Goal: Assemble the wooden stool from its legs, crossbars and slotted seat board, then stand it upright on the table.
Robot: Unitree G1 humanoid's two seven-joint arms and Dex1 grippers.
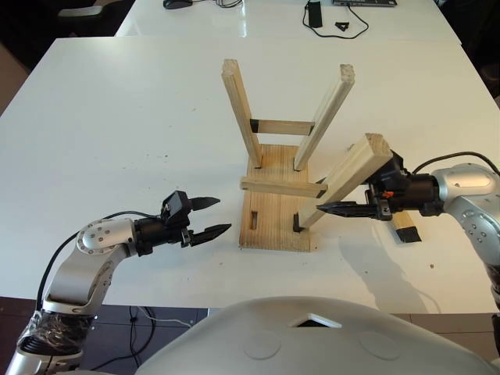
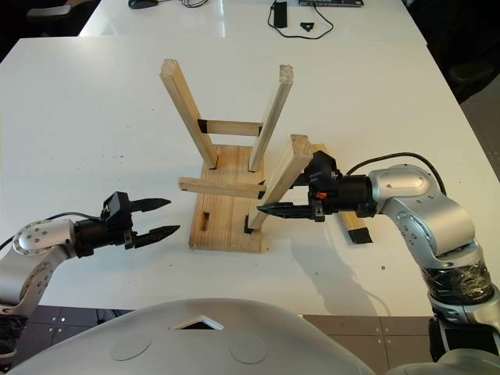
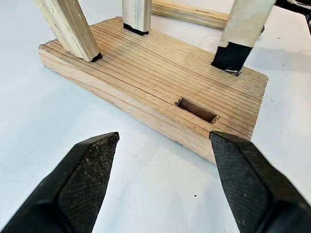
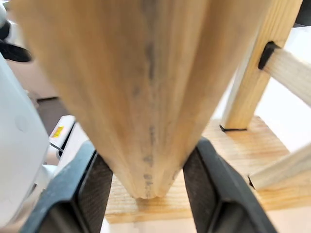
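Bright, even light, probably from overhead; soft pale shadows on the white table (image 1: 117, 117), mild glare farther back.

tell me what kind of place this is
Probably an office or lab: a plain white table, and a second table behind it carrying a computer mouse and a black cabled device.

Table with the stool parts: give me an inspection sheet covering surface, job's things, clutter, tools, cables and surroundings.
Surface: white table, flat.
Job's things: seat board lying flat; two far legs joined by a crossbar; tilted third leg; second crossbar; one slot empty; spare piece by the right arm.
Clutter: nothing seen.
Tools: left tool open, empty, left of the board; right tool shut on the third leg.
Cables: black cable along each arm.
Surroundings: second table behind, with dark gadgets.
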